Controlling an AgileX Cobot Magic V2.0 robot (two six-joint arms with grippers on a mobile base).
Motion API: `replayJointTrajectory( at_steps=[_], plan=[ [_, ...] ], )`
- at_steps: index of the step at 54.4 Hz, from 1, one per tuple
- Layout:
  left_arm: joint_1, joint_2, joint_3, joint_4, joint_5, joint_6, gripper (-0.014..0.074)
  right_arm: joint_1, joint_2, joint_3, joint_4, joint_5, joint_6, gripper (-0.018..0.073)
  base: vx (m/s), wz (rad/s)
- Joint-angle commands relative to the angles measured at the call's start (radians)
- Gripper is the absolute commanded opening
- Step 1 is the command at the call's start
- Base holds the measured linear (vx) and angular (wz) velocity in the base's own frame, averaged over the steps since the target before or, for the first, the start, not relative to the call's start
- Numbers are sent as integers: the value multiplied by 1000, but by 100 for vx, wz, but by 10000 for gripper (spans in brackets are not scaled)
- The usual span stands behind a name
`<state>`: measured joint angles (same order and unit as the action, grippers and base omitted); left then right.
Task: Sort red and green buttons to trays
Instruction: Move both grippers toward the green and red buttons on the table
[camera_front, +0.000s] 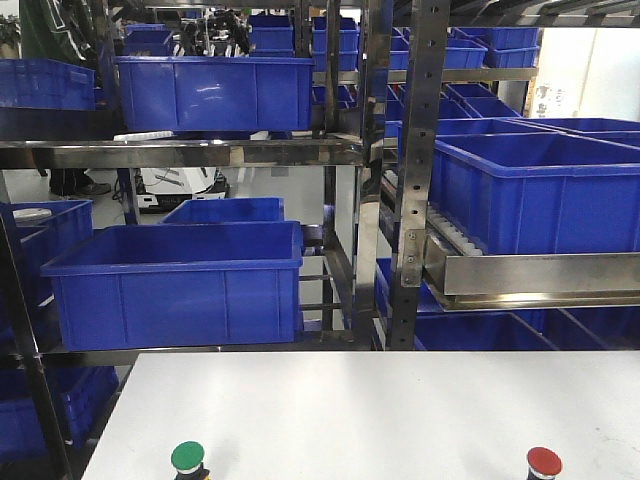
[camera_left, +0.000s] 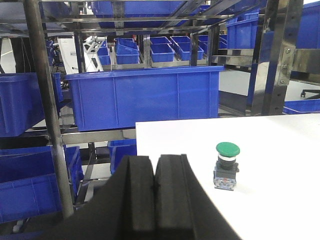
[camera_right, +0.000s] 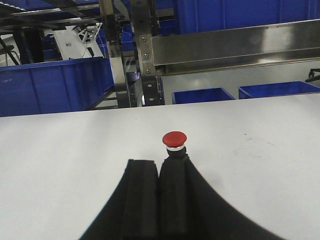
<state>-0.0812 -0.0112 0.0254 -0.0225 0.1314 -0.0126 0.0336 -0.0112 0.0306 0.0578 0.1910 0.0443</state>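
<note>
Left tool (camera_left: 154, 162) and right tool (camera_right: 159, 164) are sitting pressed together, one green button (camera_left: 227, 165) and one red button (camera_right: 174, 139) standing well apart on white worktop (camera_front: 360, 410), blue crates (camera_front: 175, 285) filling steel racks (camera_front: 415, 170) behind.

green button (camera_front: 187, 459) table's near-left edge | red button (camera_front: 544, 463) near-right | blue crates (camera_front: 175, 283) behind
</note>
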Motion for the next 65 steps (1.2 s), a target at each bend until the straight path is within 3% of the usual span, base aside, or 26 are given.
replayJointTrajectory(
  at_steps=[1, 32, 42, 46, 50, 55, 65],
  plan=[
    [0, -4, -23, -2, -81, -9, -6, -4, -5, 7, -7, -81, -7, -8, 0, 0],
    [0, -4, -23, 1, -87, -1, -6, -4, -5, 7, -7, -91, -5, -8, 0, 0],
    [0, -4, -33, 9, -197, 0, -6, -4, -5, 5, 12, -178, 5, -8, 0, 0],
    [0, -4, -36, -39, -284, -45, -6, -4, -5, -10, 9, -240, 5, -8, 0, 0],
    [0, -2, -52, -67, -356, -68, -6, -4, -5, -78, 2, -264, 0, -8, 0, 0],
    [0, 41, -130, -69, -351, -45, -6, -4, 48, -233, -25, -264, -33, -8, 0, 0],
    [0, 355, -395, -61, -376, 49, -6, -4, 346, -536, -97, -273, -138, -8, 0, 0]
  ],
)
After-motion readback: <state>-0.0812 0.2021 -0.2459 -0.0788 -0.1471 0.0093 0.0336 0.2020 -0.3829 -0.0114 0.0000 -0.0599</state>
